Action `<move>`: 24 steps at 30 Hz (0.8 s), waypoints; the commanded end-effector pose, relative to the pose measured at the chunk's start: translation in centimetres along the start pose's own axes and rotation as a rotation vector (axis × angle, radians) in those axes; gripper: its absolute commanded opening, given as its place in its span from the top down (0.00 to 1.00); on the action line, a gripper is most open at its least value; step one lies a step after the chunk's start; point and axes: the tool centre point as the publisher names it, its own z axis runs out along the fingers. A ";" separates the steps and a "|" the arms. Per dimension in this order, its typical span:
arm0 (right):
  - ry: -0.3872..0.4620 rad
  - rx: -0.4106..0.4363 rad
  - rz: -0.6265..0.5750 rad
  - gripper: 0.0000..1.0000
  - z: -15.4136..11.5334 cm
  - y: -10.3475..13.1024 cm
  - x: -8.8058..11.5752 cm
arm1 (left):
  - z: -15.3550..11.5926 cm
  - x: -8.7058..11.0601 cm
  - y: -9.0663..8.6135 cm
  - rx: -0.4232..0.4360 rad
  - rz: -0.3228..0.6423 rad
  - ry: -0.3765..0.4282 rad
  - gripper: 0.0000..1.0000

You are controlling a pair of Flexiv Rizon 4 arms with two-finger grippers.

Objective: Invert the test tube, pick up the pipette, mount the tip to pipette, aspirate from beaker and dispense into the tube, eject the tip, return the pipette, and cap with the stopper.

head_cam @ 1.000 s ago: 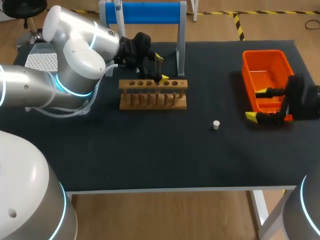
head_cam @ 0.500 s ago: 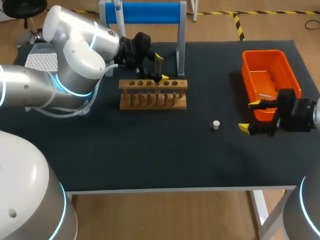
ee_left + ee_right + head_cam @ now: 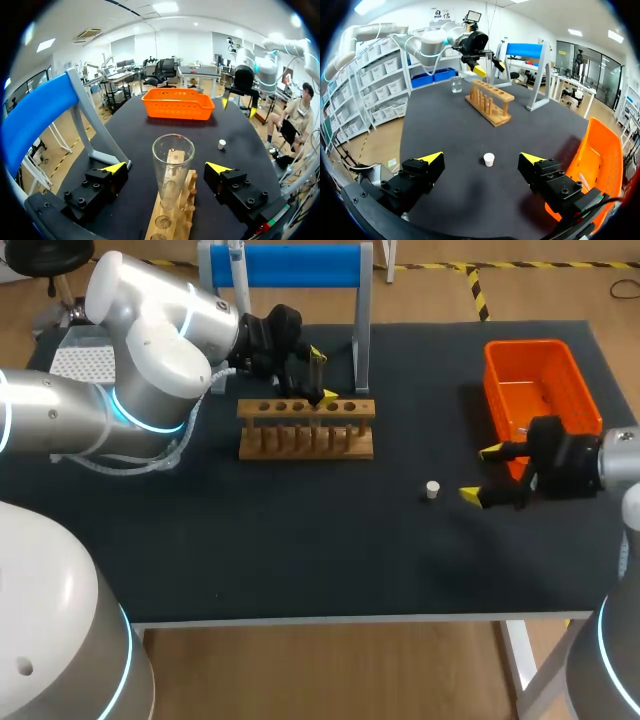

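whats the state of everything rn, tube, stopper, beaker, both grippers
rack, standing on the table
test tube, upright in the rack, mouth up, uncapped
stopper, loose on the table, ungrasped
beaker, upright, contents unclear
left gripper, jaws open either side of the test tube, not touching
right gripper, jaws open, empty, stopper ahead of it

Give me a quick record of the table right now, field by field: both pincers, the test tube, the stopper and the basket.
left pincer: open, fingers either side of the test tube, not touching it
test tube: upright in the wooden rack, mouth up, uncapped
right pincer: open, pointing at the stopper, not touching it
stopper: white, loose on the table between wooden rack and orange basket
orange basket: on the table's right side, next to the right pincer
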 end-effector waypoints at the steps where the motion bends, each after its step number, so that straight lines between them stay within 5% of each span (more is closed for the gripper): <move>1: 0.004 0.021 0.001 0.00 1.8 -0.3 -0.2 | 0.1 -0.1 0.0 -0.001 -0.001 0.002 0.00; 24: -0.004 0.100 -0.029 0.00 5.3 -1.7 0.2 | 0.1 -0.1 0.0 -0.001 -0.001 0.002 0.00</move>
